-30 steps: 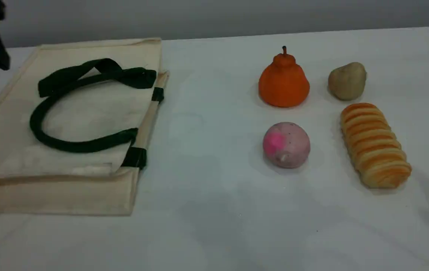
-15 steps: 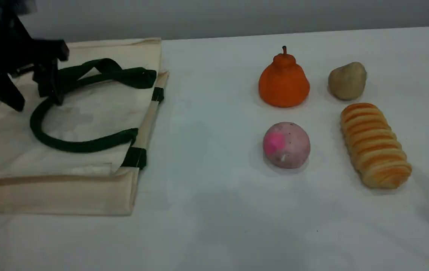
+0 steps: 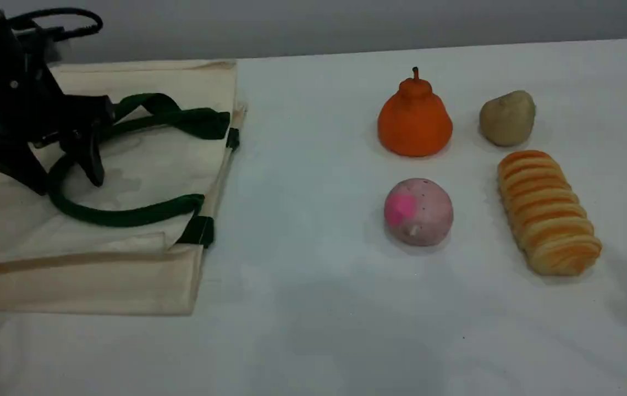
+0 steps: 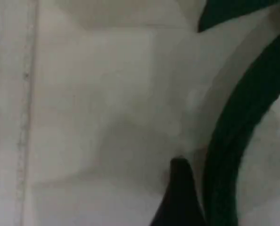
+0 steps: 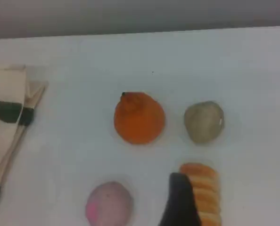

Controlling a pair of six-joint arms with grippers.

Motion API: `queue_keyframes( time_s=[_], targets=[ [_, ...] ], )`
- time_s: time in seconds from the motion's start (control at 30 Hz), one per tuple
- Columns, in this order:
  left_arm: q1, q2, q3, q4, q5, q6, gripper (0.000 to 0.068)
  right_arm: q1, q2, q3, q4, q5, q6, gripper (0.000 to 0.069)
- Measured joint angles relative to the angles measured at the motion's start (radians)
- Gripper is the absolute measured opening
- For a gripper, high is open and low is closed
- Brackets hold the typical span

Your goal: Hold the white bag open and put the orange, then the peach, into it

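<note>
The white bag [image 3: 143, 165] lies flat at the table's left, its dark green handles [image 3: 126, 215] looped on top. My left gripper [image 3: 65, 181] stands open over the bag, one finger on each side of the lower handle's left bend. In the left wrist view a fingertip [image 4: 180, 197] hovers on cream cloth beside the green strap [image 4: 234, 141]. The orange [image 3: 414, 121] and the peach [image 3: 418, 212] rest on the table at the right. My right gripper is outside the scene view; its fingertip [image 5: 180, 202] hangs high above the orange [image 5: 139, 117] and peach [image 5: 109, 205], holding nothing.
A beige potato [image 3: 507, 118] sits right of the orange. A striped bread loaf [image 3: 549, 212] lies right of the peach. The bag's rim with green tabs [image 3: 198, 231] faces the fruit across bare white tabletop.
My left arm came down and to the right from the top left corner onto the bag's handles. The upper handle has shifted slightly. The fruit has not moved.
</note>
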Motion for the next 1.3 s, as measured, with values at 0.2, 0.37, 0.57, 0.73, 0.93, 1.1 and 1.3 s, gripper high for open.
queue_keyframes(
  time_s=[0.2, 0.37, 0.57, 0.73, 0.93, 1.1, 1.3],
  targets=[
    [0.0, 0.023, 0.0, -0.001, -0.017, -0.001, 0.0505, 0.0, 0.0, 0.0, 0.0, 0.007, -0.004, 0.048],
    [0.0, 0.035, 0.0, -0.002, -0.02, -0.001, 0.0502, 0.0, 0.0, 0.0, 0.0, 0.007, -0.012, 0.048],
    [0.0, 0.046, 0.0, -0.002, -0.017, -0.006, 0.0375, 0.0, 0.0, 0.0, 0.0, 0.013, -0.013, 0.048],
    [0.0, 0.046, 0.001, -0.002, -0.03, -0.006, 0.0151, 0.0, 0.0, 0.0, 0.0, 0.013, -0.013, 0.048],
    [0.0, 0.018, -0.022, -0.013, -0.003, -0.004, 0.0064, 0.0, 0.0, 0.0, 0.014, 0.011, -0.013, 0.048],
    [-0.009, -0.066, -0.109, -0.033, 0.108, 0.051, 0.0064, 0.0, 0.0, 0.0, 0.058, 0.011, -0.036, 0.048],
    [-0.057, -0.203, -0.239, -0.144, 0.252, 0.201, 0.0064, 0.0, 0.0, 0.0, 0.143, 0.007, -0.094, 0.048]
  ],
)
